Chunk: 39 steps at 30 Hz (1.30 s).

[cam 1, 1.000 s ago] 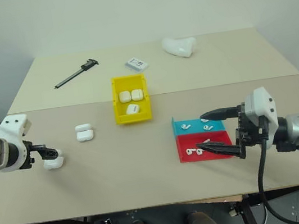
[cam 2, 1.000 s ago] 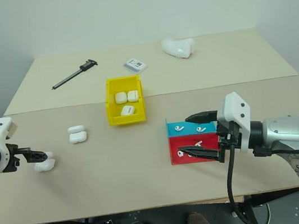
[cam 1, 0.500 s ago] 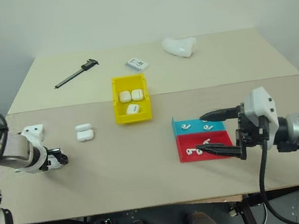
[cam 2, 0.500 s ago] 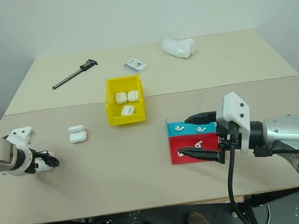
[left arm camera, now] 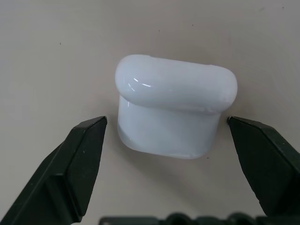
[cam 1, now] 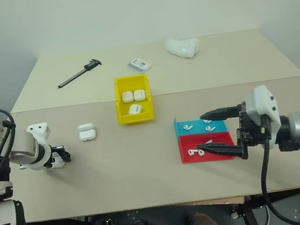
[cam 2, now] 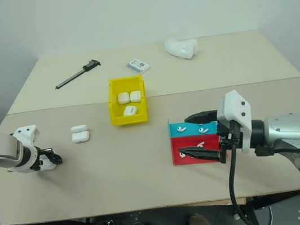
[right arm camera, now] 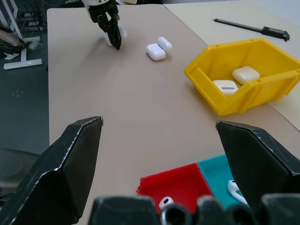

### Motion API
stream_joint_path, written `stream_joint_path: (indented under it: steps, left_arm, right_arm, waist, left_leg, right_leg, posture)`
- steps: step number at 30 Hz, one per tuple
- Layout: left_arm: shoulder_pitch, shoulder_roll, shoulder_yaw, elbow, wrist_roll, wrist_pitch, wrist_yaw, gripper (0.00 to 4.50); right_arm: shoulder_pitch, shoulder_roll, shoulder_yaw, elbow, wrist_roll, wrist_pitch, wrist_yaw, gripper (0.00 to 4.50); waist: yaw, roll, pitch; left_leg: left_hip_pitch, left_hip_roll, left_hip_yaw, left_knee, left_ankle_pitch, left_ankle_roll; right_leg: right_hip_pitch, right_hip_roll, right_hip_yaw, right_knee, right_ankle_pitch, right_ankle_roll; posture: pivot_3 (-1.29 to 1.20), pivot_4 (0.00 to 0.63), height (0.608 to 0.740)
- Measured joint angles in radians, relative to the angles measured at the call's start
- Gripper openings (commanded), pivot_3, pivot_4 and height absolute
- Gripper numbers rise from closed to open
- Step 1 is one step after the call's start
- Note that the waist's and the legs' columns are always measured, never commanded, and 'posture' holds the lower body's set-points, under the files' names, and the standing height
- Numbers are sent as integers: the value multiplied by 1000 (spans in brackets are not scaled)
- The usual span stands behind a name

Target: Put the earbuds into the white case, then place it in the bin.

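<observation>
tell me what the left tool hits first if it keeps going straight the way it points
Most likely the white case lying on the table: the left tool points down at it, open fingers either side, not yet touching.

The beige bench (cam 1: pixel 147 164) carries a yellow bin (cam 1: pixel 133 99), teal tray (cam 1: pixel 193 125) and red tray (cam 1: pixel 204 148), several white cases (cam 1: pixel 87 132) (left arm camera: pixel 174 112), a caliper (cam 1: pixel 79 73), a card (cam 1: pixel 140 65) and a lumpy white object (cam 1: pixel 182 46).

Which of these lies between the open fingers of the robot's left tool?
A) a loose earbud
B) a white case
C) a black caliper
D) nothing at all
B: the left wrist view shows a white case on the table, flanked by the two spread fingers of the left tool, neither touching it.
</observation>
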Motion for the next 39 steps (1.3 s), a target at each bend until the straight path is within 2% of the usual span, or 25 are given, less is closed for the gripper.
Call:
stream_joint_path:
  steps: [3, 6, 12, 15, 19, 22, 23, 25, 28, 34, 38, 39]
  left_arm:
    - [11, 5, -2, -15, 1, 0, -20, 3634]
    - [28, 8, 0, -43, 5, -2, -39, 2762]
    - [88, 17, 44, -163, 34, 1, -70, 2762]
    - [184, 28, 155, -370, 47, -48, -147, 2762]
    - [351, -4, 360, -653, 82, -339, -319, 2762]
    - [428, -74, 409, -760, 146, -592, -476, 2762]
    - [430, -137, 419, -764, 150, -666, -537, 2762]
    - [420, -216, 414, -747, 126, -734, -642, 2762]
    - [342, -322, 333, -710, 128, -844, -817, 2762]
    - [224, -451, 148, -656, 179, -1076, -1228, 2762]
    - [173, -504, 71, -587, 233, -1193, -1443, 2762]
    - [169, -513, 61, -575, 240, -1208, -1480, 2762]
  right_arm:
    - [1, -3, -3, -6, 0, 0, -1, 4500]
    - [0, -3, -2, -6, 0, 0, -1, 4500]
    - [-17, -3, 2, 5, -3, 0, -2, 4500]
    - [-21, 1, 9, 11, -14, -1, -5, 4500]
    - [-28, 11, 16, 26, -37, -4, -10, 4500]
    - [-39, 19, 19, 30, -44, -5, -19, 4500]
    - [-45, 23, 20, 31, -49, -5, -23, 4500]
    - [-51, 25, 20, 32, -50, -5, -25, 4500]
    - [-49, 12, 18, 31, -57, -5, -22, 4500]
    - [-95, -130, 52, 25, -118, 65, -20, 4500]
    - [-229, -214, 187, 14, -139, 207, -23, 4500]
    - [-261, -218, 219, 11, -149, 231, -22, 4318]
  waist:
    - [-2, 0, 0]
    - [-7, 0, 0]
    - [-12, -1, 0]
    - [-12, -1, 0]
    - [-9, -1, 0]
    - [-6, 0, 0]
    - [-1, 1, -1]
    - [4, 0, -1]
    - [9, 0, -1]
    - [-6, 1, -2]
    - [-20, 3, -2]
    - [-23, 3, -2]
  left_leg:
    - [0, 0, -1, 0, 0, 0]
    - [0, 0, -1, 0, 0, 0]
    - [-1, 1, -1, 0, 0, 0]
    - [-3, 1, -1, 0, 0, 0]
    - [-2, 1, 0, 0, 1, -1]
    - [1, 1, 2, 0, 0, -1]
    - [2, 1, 3, 0, 0, -1]
    - [1, 1, 2, 1, 0, -1]
    - [-1, 0, 2, 1, 0, 0]
    - [-5, 1, 2, 2, 0, 1]
    - [-2, 1, 0, 2, 0, 1]
    - [-2, 1, -1, 2, 0, 1]
  right_leg:
    - [0, 0, 0, 0, 0, 0]
    - [0, 0, 0, 0, 0, 0]
    - [-1, 0, 0, 0, 0, 0]
    - [-2, 0, 0, 0, 0, 0]
    - [-1, 0, 0, 0, 0, 0]
    - [2, -1, 0, -1, 0, -1]
    - [3, -1, -1, -1, 1, -1]
    - [3, 0, -2, -1, 1, -1]
    - [3, 0, -3, -3, 1, -1]
    - [-1, 1, -1, -3, 1, 0]
    - [1, 1, 0, -1, 1, 0]
    - [1, 2, -1, -2, 1, 0]
  posture:
    - [0, 150, 740]
    - [0, 150, 740]
    - [0, 150, 740]
    - [0, 150, 740]
    - [0, 150, 740]
    - [0, 150, 740]
    - [0, 150, 740]
    - [0, 150, 740]
    - [0, 150, 740]
    - [0, 150, 740]
    - [0, 150, 740]
    - [0, 150, 740]
